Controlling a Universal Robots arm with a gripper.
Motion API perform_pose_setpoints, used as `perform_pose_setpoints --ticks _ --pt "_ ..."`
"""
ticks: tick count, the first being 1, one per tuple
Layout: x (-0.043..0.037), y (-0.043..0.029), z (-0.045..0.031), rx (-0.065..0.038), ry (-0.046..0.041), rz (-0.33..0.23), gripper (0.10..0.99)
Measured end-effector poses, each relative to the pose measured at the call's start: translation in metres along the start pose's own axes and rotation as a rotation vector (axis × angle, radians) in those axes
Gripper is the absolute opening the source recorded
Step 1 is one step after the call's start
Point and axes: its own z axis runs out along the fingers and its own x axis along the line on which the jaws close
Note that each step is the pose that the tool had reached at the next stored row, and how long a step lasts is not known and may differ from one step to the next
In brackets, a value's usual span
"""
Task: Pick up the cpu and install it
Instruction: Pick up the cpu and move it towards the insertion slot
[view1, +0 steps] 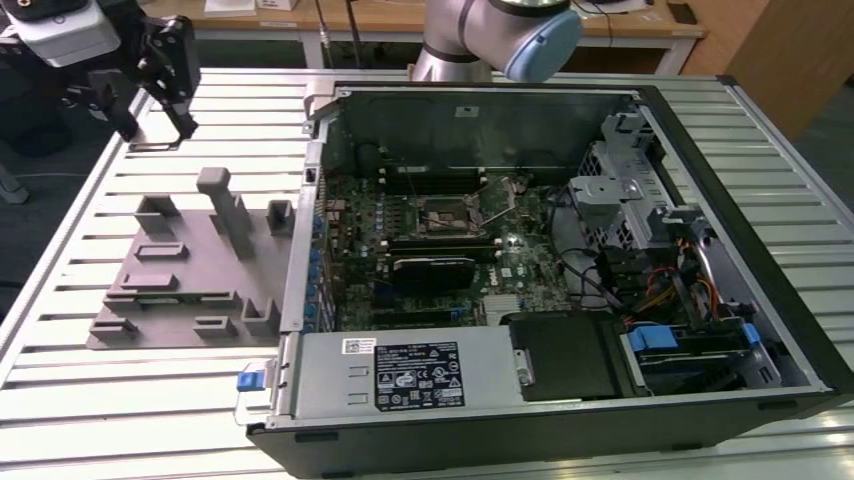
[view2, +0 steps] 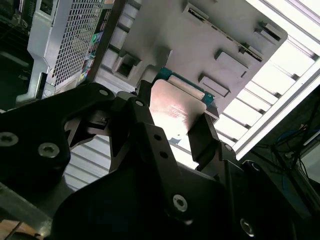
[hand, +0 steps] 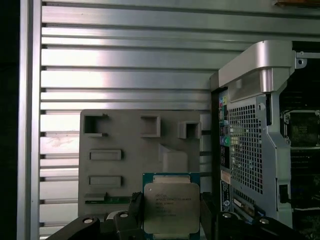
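The cpu (hand: 171, 207), a small square chip with a silver-grey top, sat clamped in your gripper (view2: 176, 116), whose fingers (hand: 134, 204) pressed on two opposite edges. In the second wrist view its underside faced the camera. You held it raised in the air outside the computer case (view1: 561, 300), on the side of the case's rear wall. There the grey fixture plate (view1: 174, 275) lay on the slatted table (view1: 80, 400), just beside the case. Inside the case, the black motherboard socket (view1: 441, 213) sat near the middle of the board, well apart from the chip, and looked unfilled as far as I could judge. By my reading, the pick-up was done. Bringing the chip to the case and seating it in the socket were left.
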Motion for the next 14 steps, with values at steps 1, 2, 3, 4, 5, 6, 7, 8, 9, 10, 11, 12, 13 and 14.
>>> perform_pose_setpoints --ticks 1,2,3,4,5,6,7,8,9,10,11,12,13,14 --pt "-0.0022 0.0000 0.0002 0.000 0.0002 0.000 0.541" --pt "-0.0042 0.0001 0.0004 0.000 0.0002 0.000 0.541" --pt "-0.0062 0.0001 0.0006 0.000 0.0004 0.000 0.541" --pt "-0.0082 0.0002 0.0008 0.000 0.0005 0.000 0.541" --pt "-0.0102 0.0002 0.0009 0.001 0.0007 0.000 0.541" --pt "-0.0122 0.0002 0.0012 0.001 0.0007 0.000 0.541" --pt "-0.0141 0.0003 0.0014 0.001 0.0007 0.000 0.541" --pt "-0.0160 0.0003 0.0016 0.001 0.0008 0.000 0.541" --pt "-0.0179 0.0004 0.0017 0.001 0.0010 0.000 0.541" --pt "-0.0197 0.0004 0.0019 0.002 0.0010 0.000 0.541" --pt "-0.0215 0.0005 0.0021 0.002 0.0011 0.000 0.541" --pt "-0.0233 0.0005 0.0023 0.002 0.0011 0.000 0.541" --pt "-0.0253 0.0005 0.0024 0.002 0.0012 0.000 0.541" --pt "-0.0271 0.0006 0.0026 0.002 0.0013 0.000 0.541"
